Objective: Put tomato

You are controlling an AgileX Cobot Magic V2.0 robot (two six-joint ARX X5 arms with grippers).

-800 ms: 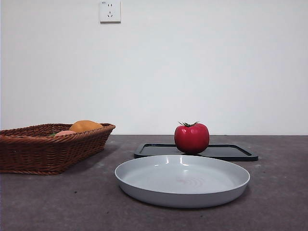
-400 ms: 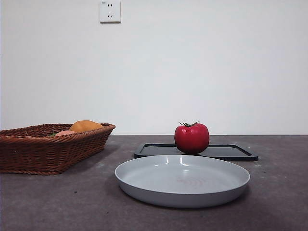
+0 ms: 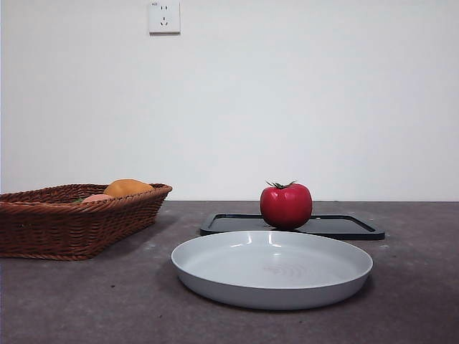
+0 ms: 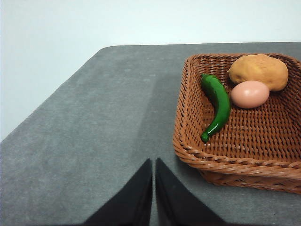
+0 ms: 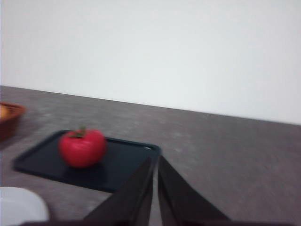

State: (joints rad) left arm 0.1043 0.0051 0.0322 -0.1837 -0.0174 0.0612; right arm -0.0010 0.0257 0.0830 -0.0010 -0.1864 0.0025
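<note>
The glossy red tomato (image 3: 285, 205) with its dark green stem stands on a flat black tray (image 3: 337, 226) behind the grey plate (image 3: 272, 268). In the right wrist view the tomato (image 5: 82, 147) rests on the near-left part of the tray (image 5: 127, 165), and my right gripper (image 5: 154, 188) hangs shut, well back from it and to its side. My left gripper (image 4: 153, 188) is shut over bare table beside the wicker basket (image 4: 188, 141), holding nothing. Neither arm shows in the front view.
The wicker basket (image 3: 79, 218) at the left holds a green chilli pepper (image 4: 217, 104), a pale peach egg-shaped fruit (image 4: 249, 93) and an orange-brown rounded fruit (image 4: 259, 70). A wall socket (image 3: 164, 16) sits high on the back wall. The table's edge runs left of the basket.
</note>
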